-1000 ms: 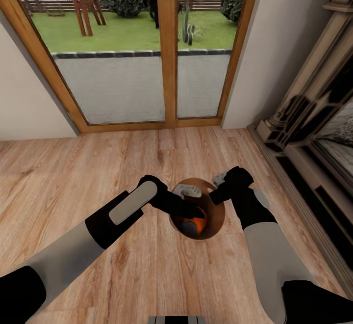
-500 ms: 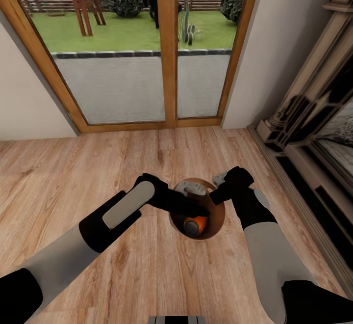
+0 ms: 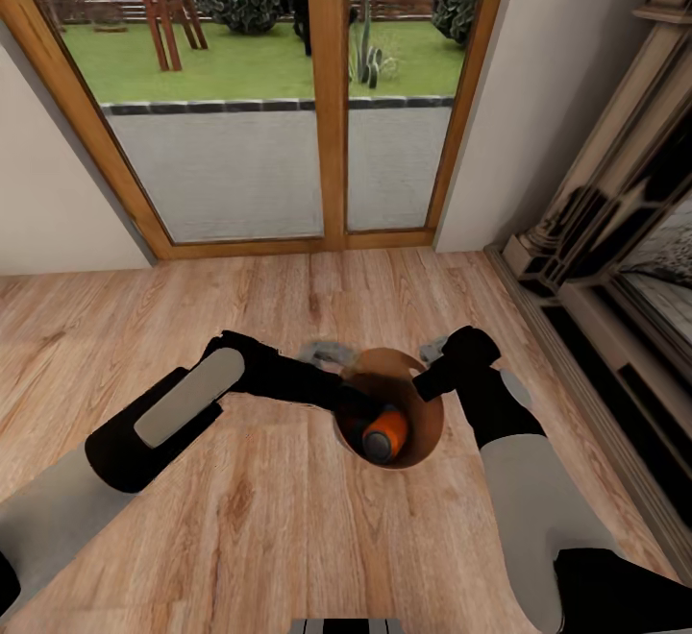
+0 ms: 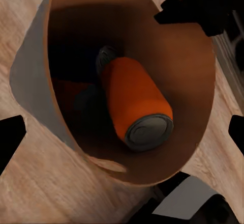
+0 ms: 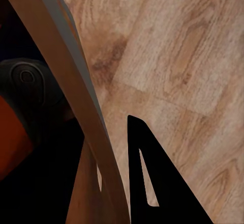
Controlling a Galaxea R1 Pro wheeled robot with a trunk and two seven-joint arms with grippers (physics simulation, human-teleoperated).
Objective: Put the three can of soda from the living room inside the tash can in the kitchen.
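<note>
The wood floor (image 3: 288, 519) lies open all round, with the glass doors (image 3: 288, 163) ahead and the fireplace (image 3: 615, 259) close on the right. The bin (image 3: 423, 442) is held up off the floor between both arms. The left gripper (image 3: 332, 357) has drawn back from over the bin to its far-left rim, spread and empty. The right gripper (image 3: 432, 351) pinches the bin's rim; the right wrist view shows the wall between its fingers (image 5: 152, 183). A can (image 4: 134, 104) now lies loose inside, atop another orange can (image 4: 68, 94), so this drop looks done. A third is not discernible.
</note>
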